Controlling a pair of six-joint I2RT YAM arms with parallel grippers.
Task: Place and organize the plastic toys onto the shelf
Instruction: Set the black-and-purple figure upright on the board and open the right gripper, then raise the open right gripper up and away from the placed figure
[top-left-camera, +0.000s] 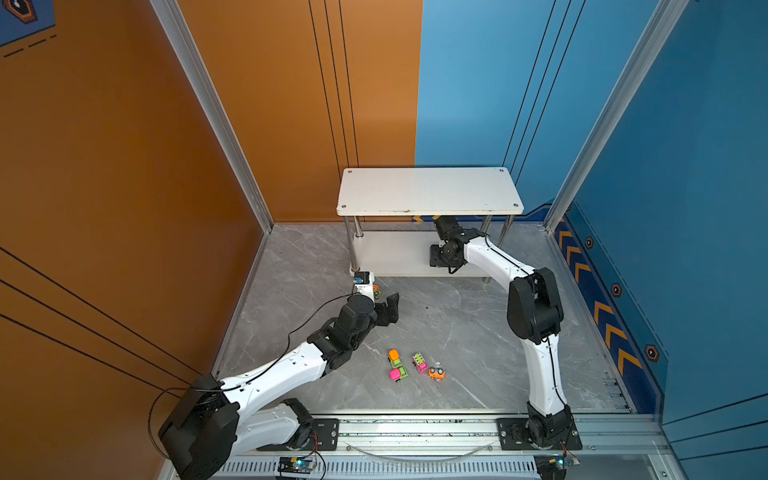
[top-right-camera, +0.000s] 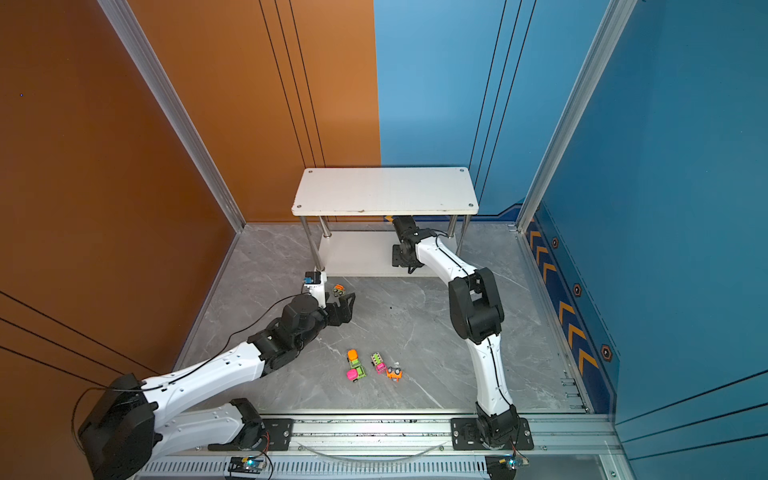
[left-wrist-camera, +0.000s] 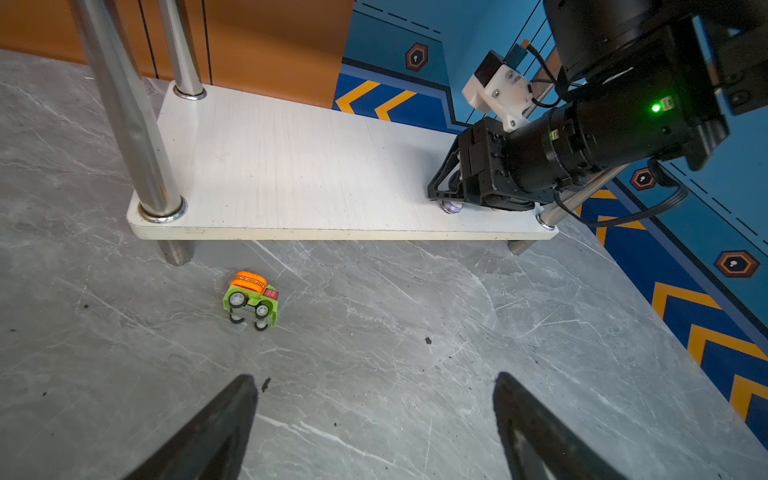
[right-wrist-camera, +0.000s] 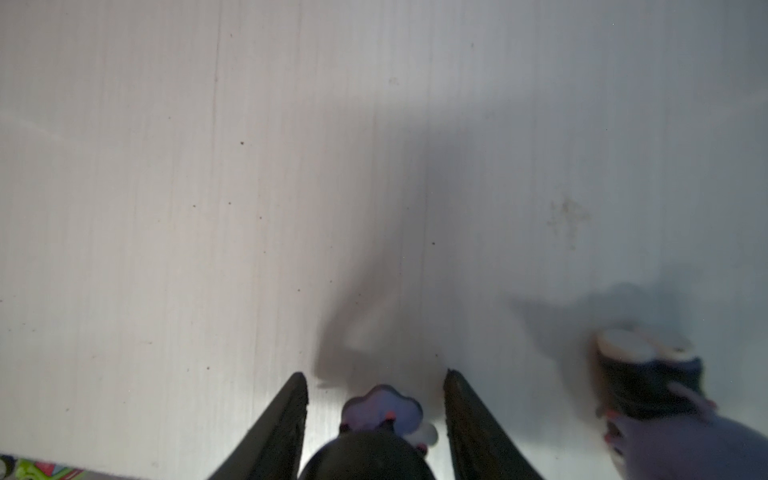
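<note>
Jaws apart on my right gripper (right-wrist-camera: 375, 374), a gap either side of the figurine (right-wrist-camera: 380, 409) standing on the shelf's (left-wrist-camera: 291, 166) lower board. A second figurine (right-wrist-camera: 648, 382) is close by. My left gripper (left-wrist-camera: 374, 376) gapes wide over the floor (left-wrist-camera: 415, 311), near a tipped-over car (left-wrist-camera: 251, 301). Four more cars (top-left-camera: 399, 374) cluster mid-floor.

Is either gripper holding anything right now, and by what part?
Nothing is held. Left gripper is open and empty; right gripper straddles a figurine standing on the shelf, jaws apparently clear of its sides.
</note>
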